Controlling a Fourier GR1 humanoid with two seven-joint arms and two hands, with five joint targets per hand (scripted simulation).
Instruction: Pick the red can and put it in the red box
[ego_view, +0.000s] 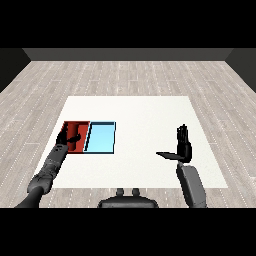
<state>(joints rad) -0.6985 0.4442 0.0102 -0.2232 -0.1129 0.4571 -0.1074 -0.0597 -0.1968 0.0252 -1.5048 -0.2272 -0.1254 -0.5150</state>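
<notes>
The red tray (82, 128) lies on the left of the white table, with the light blue tray (101, 137) touching its right side. My left hand (65, 141) hangs over the red tray, fingers and thumb curled round a red shape that I take for the red can (70, 134). The can barely stands out against the tray's red floor, and I cannot tell whether it touches that floor. My right hand (183, 144) is held up over the right part of the table, open, fingers straight and upright, thumb pointing left, nothing in it.
The white table (145, 115) stands on a grey wooden floor. The two trays are the only things lying on it. My left forearm (47, 170) crosses the table's front left corner.
</notes>
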